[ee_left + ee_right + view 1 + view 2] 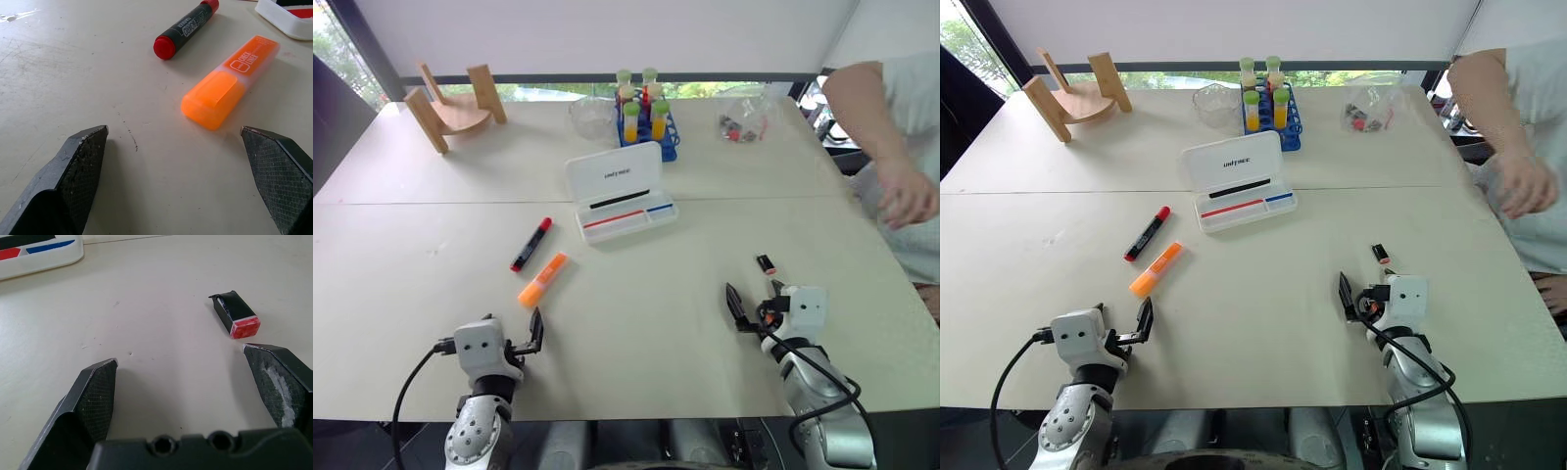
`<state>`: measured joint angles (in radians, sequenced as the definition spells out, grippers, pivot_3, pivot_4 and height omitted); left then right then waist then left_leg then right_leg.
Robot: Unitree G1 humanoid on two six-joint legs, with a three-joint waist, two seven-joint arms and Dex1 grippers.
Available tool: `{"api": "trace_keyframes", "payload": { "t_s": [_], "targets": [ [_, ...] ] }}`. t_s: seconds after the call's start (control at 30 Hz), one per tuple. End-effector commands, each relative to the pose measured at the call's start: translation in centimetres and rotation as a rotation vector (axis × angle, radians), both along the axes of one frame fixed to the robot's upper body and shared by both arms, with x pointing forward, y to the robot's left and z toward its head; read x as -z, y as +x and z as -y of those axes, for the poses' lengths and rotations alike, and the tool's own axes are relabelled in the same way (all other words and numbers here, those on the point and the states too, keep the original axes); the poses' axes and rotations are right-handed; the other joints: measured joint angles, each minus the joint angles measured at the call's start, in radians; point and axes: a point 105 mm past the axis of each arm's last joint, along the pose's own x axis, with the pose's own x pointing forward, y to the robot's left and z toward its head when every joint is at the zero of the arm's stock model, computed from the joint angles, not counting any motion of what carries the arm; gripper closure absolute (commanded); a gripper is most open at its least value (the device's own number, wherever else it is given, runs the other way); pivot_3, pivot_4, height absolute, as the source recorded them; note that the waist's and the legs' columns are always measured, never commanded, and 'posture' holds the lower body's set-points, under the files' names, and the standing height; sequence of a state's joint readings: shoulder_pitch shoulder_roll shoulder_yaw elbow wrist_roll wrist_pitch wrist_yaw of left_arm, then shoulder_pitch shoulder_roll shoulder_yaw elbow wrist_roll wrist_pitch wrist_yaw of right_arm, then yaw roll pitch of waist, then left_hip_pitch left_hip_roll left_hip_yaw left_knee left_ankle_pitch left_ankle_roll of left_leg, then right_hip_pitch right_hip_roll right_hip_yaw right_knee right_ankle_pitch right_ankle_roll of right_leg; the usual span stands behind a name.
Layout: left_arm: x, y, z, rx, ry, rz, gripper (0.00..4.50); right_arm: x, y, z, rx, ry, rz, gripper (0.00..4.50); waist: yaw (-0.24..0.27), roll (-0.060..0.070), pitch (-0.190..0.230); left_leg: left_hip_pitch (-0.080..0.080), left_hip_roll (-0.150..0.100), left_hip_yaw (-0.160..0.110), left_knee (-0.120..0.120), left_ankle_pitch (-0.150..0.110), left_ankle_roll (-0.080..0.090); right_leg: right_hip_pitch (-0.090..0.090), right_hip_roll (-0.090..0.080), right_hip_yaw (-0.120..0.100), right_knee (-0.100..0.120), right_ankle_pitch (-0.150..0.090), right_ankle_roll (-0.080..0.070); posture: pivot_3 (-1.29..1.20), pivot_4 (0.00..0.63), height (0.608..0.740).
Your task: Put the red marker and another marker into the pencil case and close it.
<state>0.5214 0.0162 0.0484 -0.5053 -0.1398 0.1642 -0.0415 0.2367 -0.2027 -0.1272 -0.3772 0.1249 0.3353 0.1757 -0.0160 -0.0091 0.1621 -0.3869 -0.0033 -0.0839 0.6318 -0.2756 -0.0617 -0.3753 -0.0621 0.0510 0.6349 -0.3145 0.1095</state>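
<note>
The red marker [530, 244], black barrel with a red cap, lies on the table left of centre. Just in front of it lies the other marker, a chunky orange highlighter [542, 279]. Behind them, the white pencil case [615, 172] is open with its lid standing up; its tray holds a black pen and red and blue pieces. My left gripper [173, 129] hovers open near the table's front edge, with the orange highlighter [230, 81] and the red marker [186, 29] a short way ahead of its fingers. My right gripper [756, 299] is open at the front right with nothing in it.
A small black-and-red stub [766, 263] lies just ahead of the right gripper. Along the back stand a wooden stand [455, 106], a glass bowl [592, 113], a blue rack of tubes [646, 117] and a clear bag [749, 119]. A person's arm [886, 137] reaches in at the right.
</note>
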Motion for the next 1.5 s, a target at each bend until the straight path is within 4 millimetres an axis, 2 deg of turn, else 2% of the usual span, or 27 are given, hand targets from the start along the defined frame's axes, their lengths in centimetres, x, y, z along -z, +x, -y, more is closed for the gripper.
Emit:
{"api": "trace_keyframes", "payload": {
  "t_s": [0.03, 0.8, 0.93, 0.97, 1.07, 1.17, 1.23, 1.37, 1.5],
  "targets": [
    [0.4, -0.5, 0.2, 0.001, -0.010, -0.019, 0.05, 1.3, -0.5, 0.0, -0.002, 0.004, -0.054, 0.00, 0.000, 0.000, 0.000, 0.000, 0.000, 0.000, 0.000, 0.000, 0.000, 0.000, 0.000, 0.000, 0.000, 0.000, 0.000, 0.00, 0.150, 0.740],
    [0.4, -0.7, 0.1, 0.007, -0.011, -0.015, 0.05, 0.2, -0.5, -0.6, 0.004, -0.002, -0.046, 0.00, 0.001, 0.000, 0.000, 0.000, 0.000, 0.000, -0.001, 0.000, 0.000, 0.000, 0.000, 0.000, -0.001, 0.000, 0.000, 0.00, 0.150, 0.740],
    [-0.5, -0.2, -0.2, 0.013, 0.009, 0.026, 0.05, -0.3, -0.5, -0.4, 0.005, -0.022, -0.032, 0.00, 0.002, 0.000, 0.000, 0.000, 0.000, 0.000, -0.001, 0.000, 0.000, 0.000, 0.000, -0.001, -0.001, 0.000, 0.000, 0.00, 0.150, 0.740],
    [-1.4, 0.0, -0.5, 0.030, 0.028, 0.050, 0.05, -0.8, -0.4, -0.2, 0.004, -0.033, -0.016, 0.00, 0.002, 0.000, 0.000, 0.000, 0.000, 0.000, -0.001, 0.000, 0.000, 0.000, 0.000, -0.001, -0.001, 0.000, 0.000, 0.00, 0.150, 0.740],
    [-7.0, 1.3, -0.9, 0.210, 0.089, 0.193, 0.05, -4.6, 0.5, 0.1, -0.071, -0.066, 0.061, 0.00, 0.002, 0.000, 0.003, -0.001, -0.001, 0.000, -0.001, 0.000, 0.000, 0.000, 0.001, -0.001, -0.001, 0.000, 0.000, 0.00, 0.150, 0.740],
    [-10.5, 2.3, -0.3, 0.430, 0.128, 0.243, 0.05, -7.2, 1.3, -1.0, -0.212, -0.044, 0.061, 0.00, 0.003, 0.004, 0.006, -0.003, 0.000, -0.001, 0.000, 0.002, -0.002, -0.002, 0.002, -0.003, 0.000, 0.002, -0.002, 0.00, 0.150, 0.740],
    [-12.2, 3.0, 0.7, 0.663, 0.161, 0.215, 0.05, -9.2, 1.4, -2.5, -0.429, -0.082, 0.033, 0.00, 0.002, 0.007, 0.007, -0.002, 0.000, -0.001, 0.001, 0.002, -0.001, -0.001, 0.002, -0.003, 0.001, 0.002, -0.002, 0.00, 0.150, 0.740],
    [-13.8, 4.7, 1.6, 0.973, 0.207, 0.141, 0.05, -11.4, 0.5, -3.4, -0.734, -0.165, -0.077, 0.00, 0.003, 0.007, 0.009, 0.000, -0.001, 0.000, 0.001, 0.002, -0.001, 0.001, 0.002, -0.004, 0.002, 0.003, 0.001, 0.00, 0.150, 0.740],
    [-13.4, 7.8, 2.6, 1.186, 0.249, 0.076, 0.05, -13.2, 0.5, -3.2, -0.885, -0.230, -0.130, 0.00, 0.002, 0.007, 0.011, -0.002, -0.001, -0.001, -0.001, 0.001, 0.000, 0.000, 0.003, -0.007, 0.002, 0.004, 0.002, 0.00, 0.150, 0.740]
  ]
}}
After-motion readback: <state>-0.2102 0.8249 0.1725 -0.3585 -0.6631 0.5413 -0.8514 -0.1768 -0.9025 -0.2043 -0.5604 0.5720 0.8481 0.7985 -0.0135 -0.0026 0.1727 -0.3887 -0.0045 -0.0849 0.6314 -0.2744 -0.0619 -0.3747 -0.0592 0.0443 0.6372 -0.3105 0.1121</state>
